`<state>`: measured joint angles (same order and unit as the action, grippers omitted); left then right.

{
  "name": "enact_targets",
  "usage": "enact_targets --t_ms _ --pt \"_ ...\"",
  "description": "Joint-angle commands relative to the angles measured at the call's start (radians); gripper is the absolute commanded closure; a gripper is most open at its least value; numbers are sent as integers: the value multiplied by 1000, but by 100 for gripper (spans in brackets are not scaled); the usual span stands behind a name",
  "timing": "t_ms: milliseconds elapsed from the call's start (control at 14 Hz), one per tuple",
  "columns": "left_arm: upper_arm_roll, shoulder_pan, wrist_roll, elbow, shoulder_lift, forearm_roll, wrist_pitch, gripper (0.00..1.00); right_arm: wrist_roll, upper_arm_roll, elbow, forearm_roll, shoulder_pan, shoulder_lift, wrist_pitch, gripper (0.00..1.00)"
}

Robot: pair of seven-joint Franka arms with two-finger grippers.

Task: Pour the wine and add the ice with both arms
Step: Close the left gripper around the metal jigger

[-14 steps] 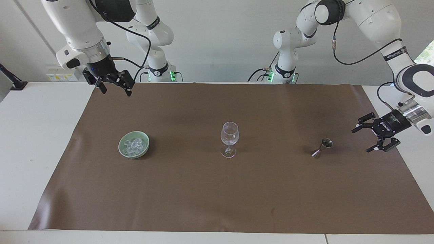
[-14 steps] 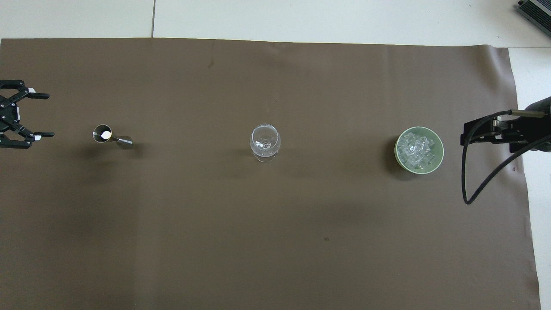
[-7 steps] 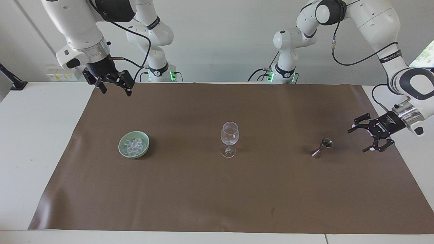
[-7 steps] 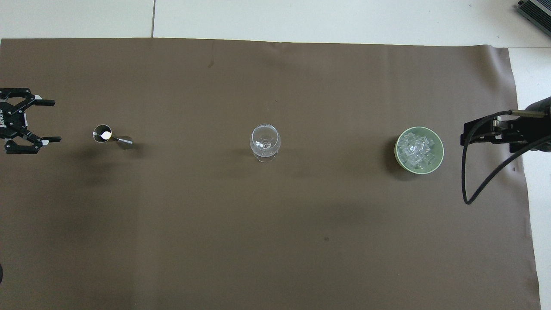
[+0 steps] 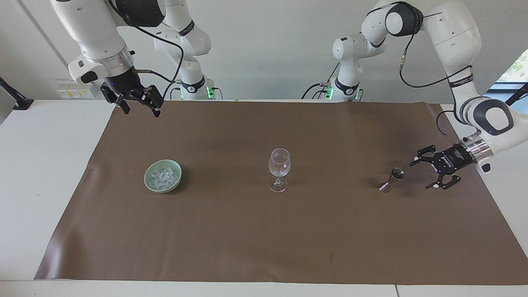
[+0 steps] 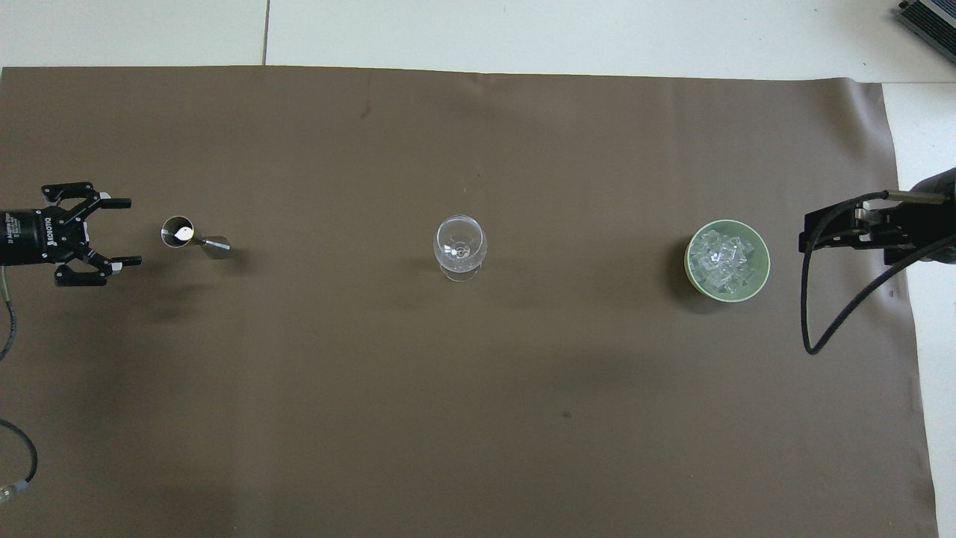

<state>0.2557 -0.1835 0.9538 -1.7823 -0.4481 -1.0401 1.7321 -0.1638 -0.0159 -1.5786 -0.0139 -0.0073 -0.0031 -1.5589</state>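
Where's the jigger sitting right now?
The jigger stands on the brown mat toward the left arm's end, well away from the wine glass, with the open left gripper just short of it.

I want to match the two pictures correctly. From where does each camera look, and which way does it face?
Facing view: high across the table, looking at both robots; both arms show whole, left gripper open beside the jigger, right gripper open.
Overhead view: above the robots' end, looking steeply down; only wrists and grippers show.
Shared: wine glass, green bowl of ice, jigger, brown mat.
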Motion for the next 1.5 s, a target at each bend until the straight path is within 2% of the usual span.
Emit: enact_targets --t_ms 0,571,1214,1429 --pt "-1 -14 -79 -46 -29 -85 -6 0 32 -4 0 -24 -16 -6 0 0" --pt "-4 -1 -271 -195 -24 -280 -46 0 32 -4 0 -24 -16 -6 0 0" --pt "-9 -2 -296 -264 -29 -443 -51 0 32 -4 0 -24 -16 -6 0 0" --pt "-15 -1 -296 -273 -30 -466 -65 4 32 -4 0 -24 -16 -6 0 0"
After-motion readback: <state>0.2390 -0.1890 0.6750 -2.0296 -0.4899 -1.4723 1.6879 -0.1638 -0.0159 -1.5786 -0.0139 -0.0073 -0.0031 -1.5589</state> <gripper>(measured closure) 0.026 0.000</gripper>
